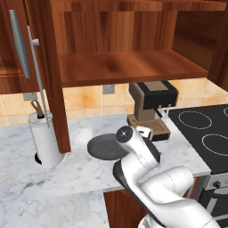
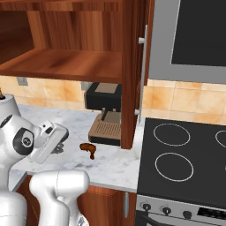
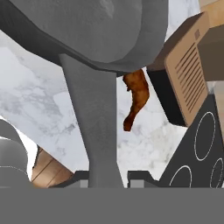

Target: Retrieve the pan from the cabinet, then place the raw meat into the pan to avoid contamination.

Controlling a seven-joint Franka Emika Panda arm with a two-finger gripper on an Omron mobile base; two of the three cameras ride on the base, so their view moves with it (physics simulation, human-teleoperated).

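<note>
The gripper (image 3: pixel 108 177) is clamped on the handle of the pan (image 1: pixel 106 147), which sits on the marble counter (image 1: pixel 80 169); the raw meat (image 2: pixel 88 149) lies just beside it, near the coffee machine (image 2: pixel 105 114).

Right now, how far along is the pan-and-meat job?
Done: the pan is out of the open cabinet and sits on the marble counter.

In hand: the hand is shut on the pan's handle, as the hand view shows.

Left: the raw meat lies on the counter beside the pan, not in it. It has to be picked up and placed inside.
</note>
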